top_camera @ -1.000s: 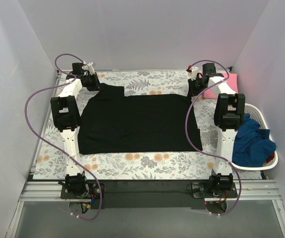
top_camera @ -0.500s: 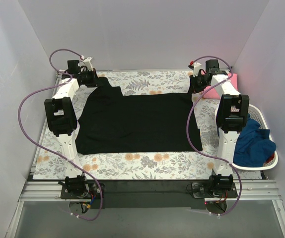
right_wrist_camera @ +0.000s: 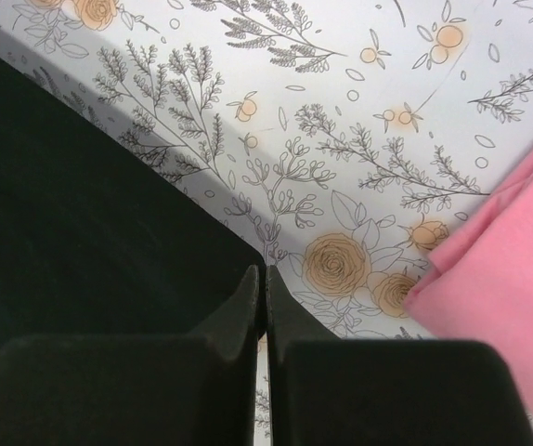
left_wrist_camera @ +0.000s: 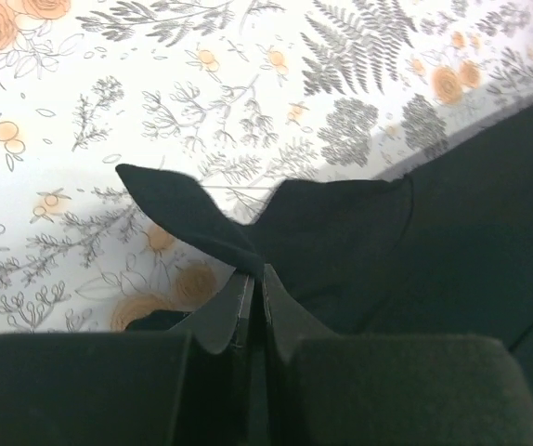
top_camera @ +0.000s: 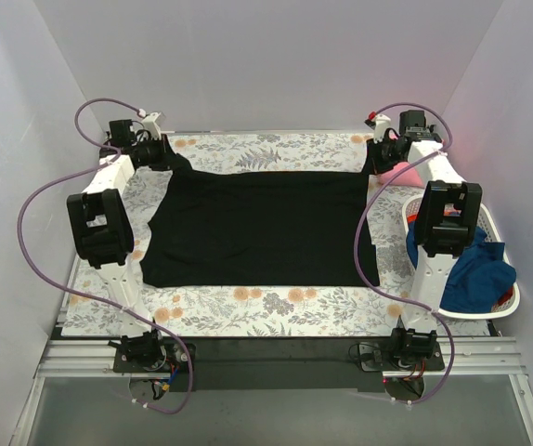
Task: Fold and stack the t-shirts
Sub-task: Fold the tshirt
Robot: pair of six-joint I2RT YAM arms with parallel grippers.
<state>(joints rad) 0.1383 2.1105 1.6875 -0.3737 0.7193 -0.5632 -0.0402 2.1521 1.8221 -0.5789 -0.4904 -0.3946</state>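
Top external: black t-shirt (top_camera: 257,228) lies flat mid-frame, long axis left-right, its upper corners pinched by left hand (top_camera: 160,154) and right hand (top_camera: 376,160).

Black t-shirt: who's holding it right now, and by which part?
Both. The left gripper pinches the black t-shirt at its far left corner; the right gripper pinches its far right corner.

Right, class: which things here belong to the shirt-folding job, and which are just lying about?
Job: black t-shirt, held at its far corners by the left gripper and right gripper; pink t-shirt; blue t-shirt.
Lying about: white basket; floral table covering.
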